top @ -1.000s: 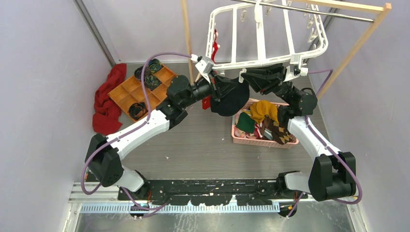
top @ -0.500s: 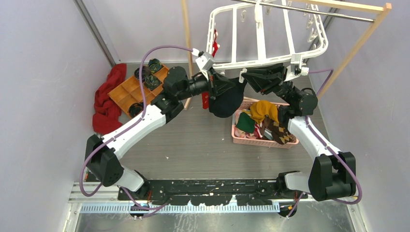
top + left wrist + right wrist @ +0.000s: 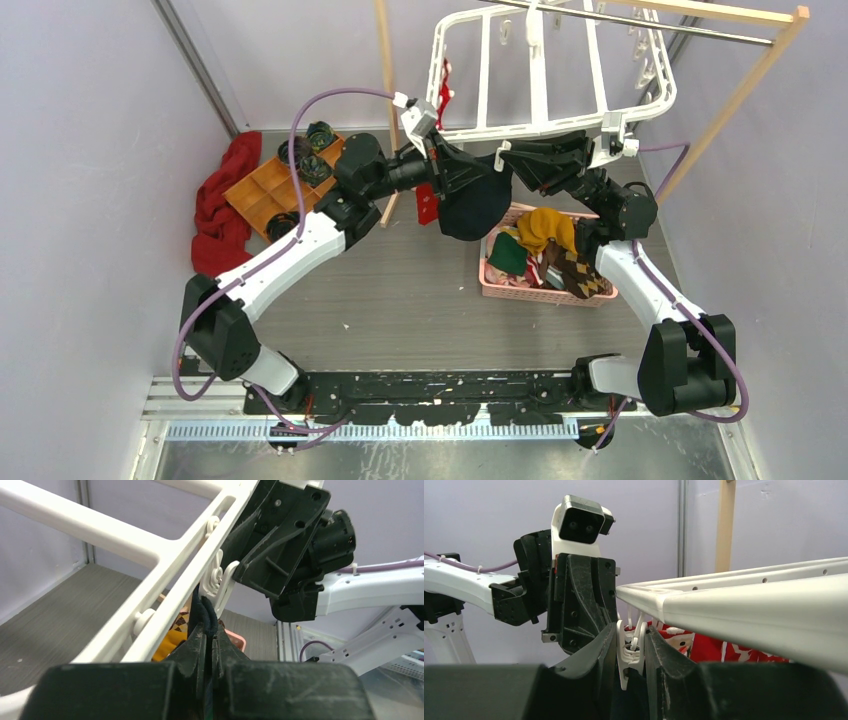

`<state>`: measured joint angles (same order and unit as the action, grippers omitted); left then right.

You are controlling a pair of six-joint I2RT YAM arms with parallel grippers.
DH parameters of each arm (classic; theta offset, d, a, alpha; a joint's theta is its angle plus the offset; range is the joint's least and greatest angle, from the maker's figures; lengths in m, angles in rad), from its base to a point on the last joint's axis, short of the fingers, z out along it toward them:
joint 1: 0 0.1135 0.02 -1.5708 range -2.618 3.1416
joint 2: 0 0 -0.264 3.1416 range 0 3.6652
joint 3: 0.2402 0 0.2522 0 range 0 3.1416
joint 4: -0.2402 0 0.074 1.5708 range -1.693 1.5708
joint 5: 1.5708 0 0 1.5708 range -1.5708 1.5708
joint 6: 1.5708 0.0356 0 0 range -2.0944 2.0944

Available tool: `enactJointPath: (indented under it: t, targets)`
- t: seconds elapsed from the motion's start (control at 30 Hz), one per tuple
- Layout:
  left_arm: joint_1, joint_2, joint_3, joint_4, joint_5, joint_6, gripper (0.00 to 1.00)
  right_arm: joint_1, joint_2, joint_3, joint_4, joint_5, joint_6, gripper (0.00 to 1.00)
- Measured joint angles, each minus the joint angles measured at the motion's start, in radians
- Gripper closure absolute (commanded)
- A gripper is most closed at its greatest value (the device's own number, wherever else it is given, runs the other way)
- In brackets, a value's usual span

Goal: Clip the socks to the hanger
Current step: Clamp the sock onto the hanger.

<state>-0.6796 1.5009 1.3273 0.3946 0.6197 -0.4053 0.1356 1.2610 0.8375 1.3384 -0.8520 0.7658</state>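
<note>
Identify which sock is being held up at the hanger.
The black sock, pinched in the left gripper up at the hanger; the mustard sock and the argyle sock lie in the pink basket.

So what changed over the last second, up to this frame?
The left gripper rose slightly toward the hanger as its elbow swung left, keeping the black sock pinched just under the near rail. Nothing was let go. The right gripper stayed squeezing a clip, and the basket did not move.
</note>
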Motion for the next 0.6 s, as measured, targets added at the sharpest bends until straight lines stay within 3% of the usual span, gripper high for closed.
enactJointPath:
  t: [0.27,0.5,0.6]
  targets:
    - [0.021,0.001,-0.006,0.076,0.015,-0.085,1.00,0.000,0.000,0.000,0.001,-0.006,-0.003,0.86]
    - [0.023,0.012,-0.006,0.082,0.031,-0.100,1.00,0.000,0.000,0.000,0.000,-0.011,0.000,0.53]
    - [0.026,0.018,-0.006,0.076,0.032,-0.104,1.00,0.000,0.000,0.000,0.001,-0.026,0.007,0.44]
